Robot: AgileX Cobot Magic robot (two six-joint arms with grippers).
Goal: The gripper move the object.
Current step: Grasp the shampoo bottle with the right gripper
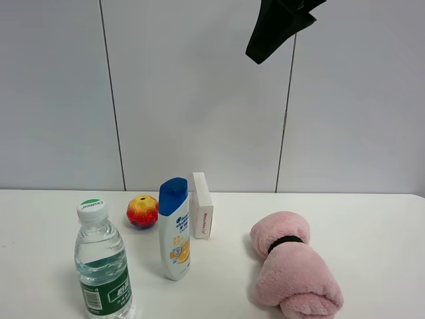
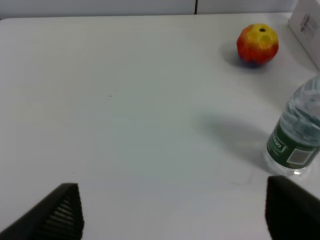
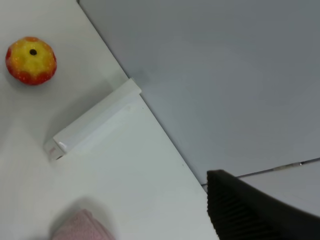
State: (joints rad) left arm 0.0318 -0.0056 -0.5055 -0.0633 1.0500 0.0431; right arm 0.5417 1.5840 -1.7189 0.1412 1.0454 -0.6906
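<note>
The object, a flat white shampoo bottle (image 1: 174, 229) with a blue cap and a blue-and-orange label, stands upright on the white table (image 1: 372, 219), left of centre. It does not show in either wrist view. My left gripper (image 2: 175, 217) is open and empty, well above bare table, with the water bottle (image 2: 296, 135) off to one side; it is out of the exterior view. My right gripper (image 1: 269, 36) hangs high above the table against the wall, far above the object. Only one black finger (image 3: 250, 210) shows in the right wrist view.
A clear water bottle (image 1: 101, 266) with a green label stands front left. A red-and-yellow ball (image 1: 142, 211) and a small white box (image 1: 202, 214) sit behind the shampoo bottle. A rolled pink towel (image 1: 293, 269) lies to the right.
</note>
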